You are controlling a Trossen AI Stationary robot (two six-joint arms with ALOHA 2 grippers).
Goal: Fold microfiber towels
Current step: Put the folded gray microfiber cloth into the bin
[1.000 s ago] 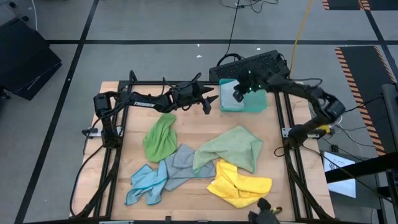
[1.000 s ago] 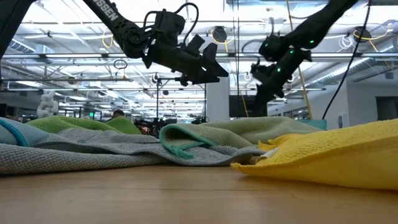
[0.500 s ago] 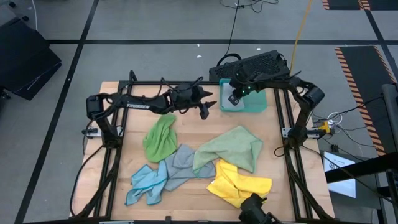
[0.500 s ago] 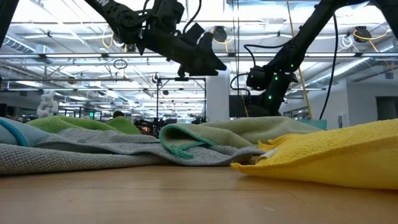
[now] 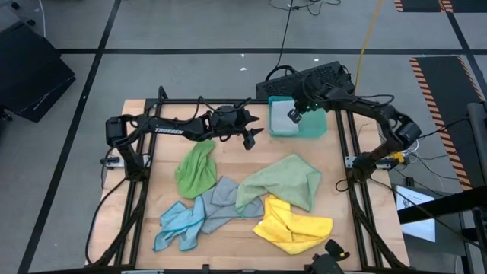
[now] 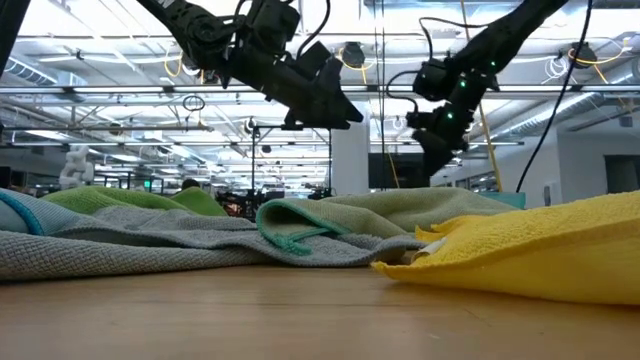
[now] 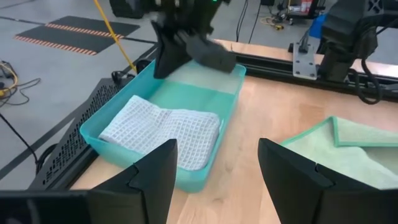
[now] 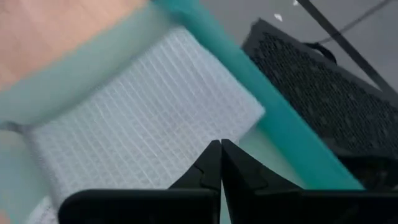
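Towels [image 5: 251, 202] lie crumpled across the counter [image 5: 236, 156], awaiting folding; one folded white cloth [image 7: 165, 127] sits in the tray [image 7: 208, 171]. Right gripper [image 5: 295, 114], fingers together and empty, hovers above it. Left gripper [image 5: 251, 131] hangs spread, empty, near the tray.
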